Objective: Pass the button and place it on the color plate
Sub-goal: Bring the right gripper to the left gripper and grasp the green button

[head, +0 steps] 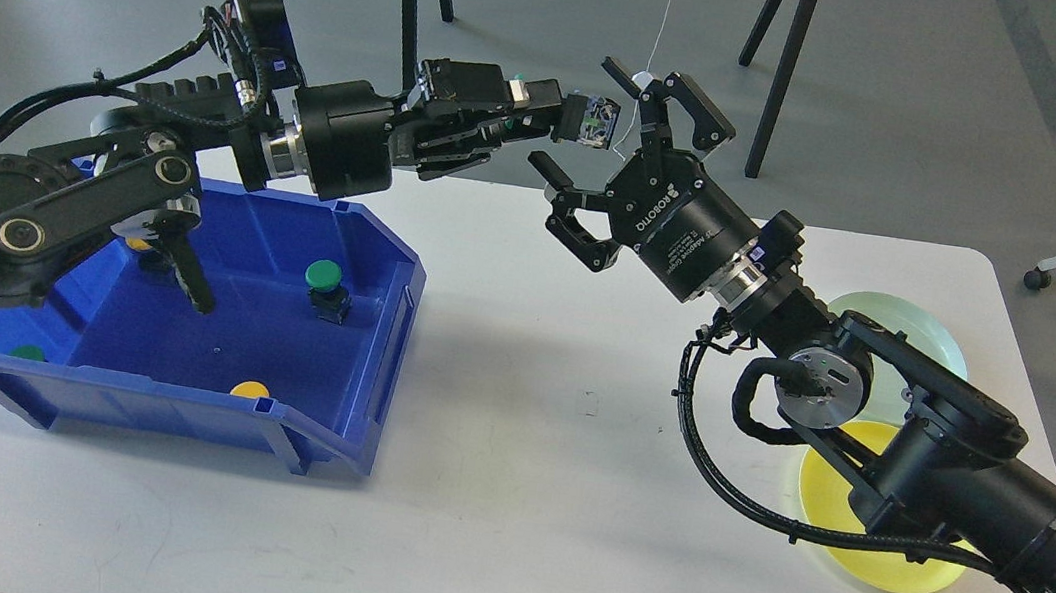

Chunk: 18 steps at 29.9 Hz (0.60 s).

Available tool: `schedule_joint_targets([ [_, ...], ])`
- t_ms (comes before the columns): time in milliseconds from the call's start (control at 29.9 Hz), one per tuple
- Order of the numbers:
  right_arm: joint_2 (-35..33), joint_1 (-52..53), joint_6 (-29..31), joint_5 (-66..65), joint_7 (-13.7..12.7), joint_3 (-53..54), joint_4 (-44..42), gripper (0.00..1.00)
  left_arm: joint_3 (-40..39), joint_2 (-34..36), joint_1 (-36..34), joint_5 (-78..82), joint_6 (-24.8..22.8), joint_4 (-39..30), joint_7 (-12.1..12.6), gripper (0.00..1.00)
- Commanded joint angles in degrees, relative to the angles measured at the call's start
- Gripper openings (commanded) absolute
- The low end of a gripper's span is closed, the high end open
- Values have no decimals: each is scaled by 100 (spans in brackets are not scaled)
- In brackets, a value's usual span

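Item 1. Blue open-fronted plastic bin (362,337), far left, below and behind the left jaws. Inside: a green-capped button on a black body (325,289), upright; a yellow cap (250,390) near the front lip; a green cap (28,352) at the front left corner; a further yellow piece (137,241) mostly hidden behind the left arm's links.

Item 2. Left gripper (565,120), above the white table's (504,495) far edge, its fingers pressed onto a small dark button (598,124) with green showing at its end. The button protrudes rightward past the fingertips, its long axis running roughly along the gripper's reach, toward the right arm.

Item 3. Right gripper (608,135), jaws spread wide, one finger above and one below. The button lies in the gap, close to the upper finger; contact cannot be told. Judged: handover stage, the right jaws nearer to receiving than closed.

Item 4. Pale green round plate (932,331) and bright yellow round plate (897,574), well behind the right jaws, along its arm. Both partly covered by that arm.

Hard to make out: the button's cap colour, and the left fingertips, dark against the held piece.
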Motion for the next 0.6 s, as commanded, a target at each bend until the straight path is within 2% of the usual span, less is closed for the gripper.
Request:
schedule_joint_targets([
  [0, -13, 27, 45, -8, 0, -10, 2, 67, 0, 0, 2, 0, 0, 8, 0, 6],
  [268, -40, 36, 71, 1, 0, -10, 2, 42, 0, 0, 2, 0, 0, 17, 0, 6],
  [401, -49, 45, 54, -8, 0, -10, -6, 16, 0, 0, 2, 0, 0, 8, 0, 7],
  [569, -57, 107, 45, -8, 0, -18, -7, 6, 0, 0, 2, 9, 0, 35, 0, 9],
])
